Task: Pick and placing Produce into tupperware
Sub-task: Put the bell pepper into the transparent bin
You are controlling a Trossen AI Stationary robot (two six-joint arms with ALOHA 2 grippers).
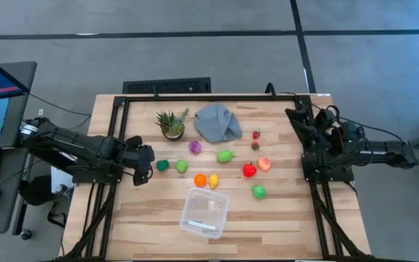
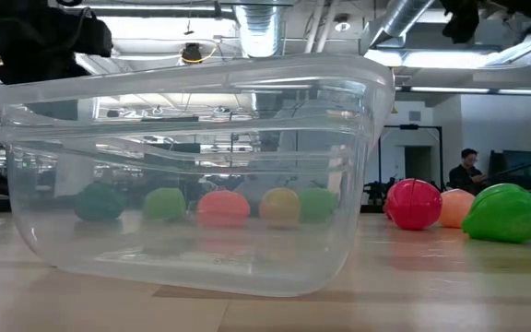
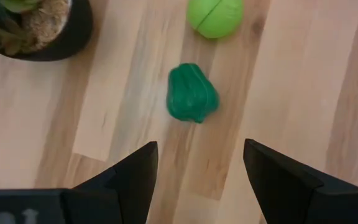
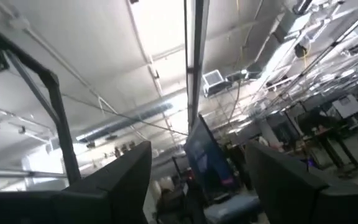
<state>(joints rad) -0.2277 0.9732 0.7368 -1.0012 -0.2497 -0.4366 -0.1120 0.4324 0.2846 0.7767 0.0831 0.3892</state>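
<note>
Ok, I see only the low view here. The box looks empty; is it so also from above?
Observer: Yes, from above the clear box holds nothing.
Operator: Where is the left claw?
Observer: The left claw is open, just short of the dark green pepper, not touching it.
Operator: And the right one?
Observer: The right claw is open at the right edge of the table, pointing at the ceiling.

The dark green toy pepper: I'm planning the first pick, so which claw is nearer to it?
Left. The left claw sits open beside the dark green pepper; the right claw waits across the table.
</note>
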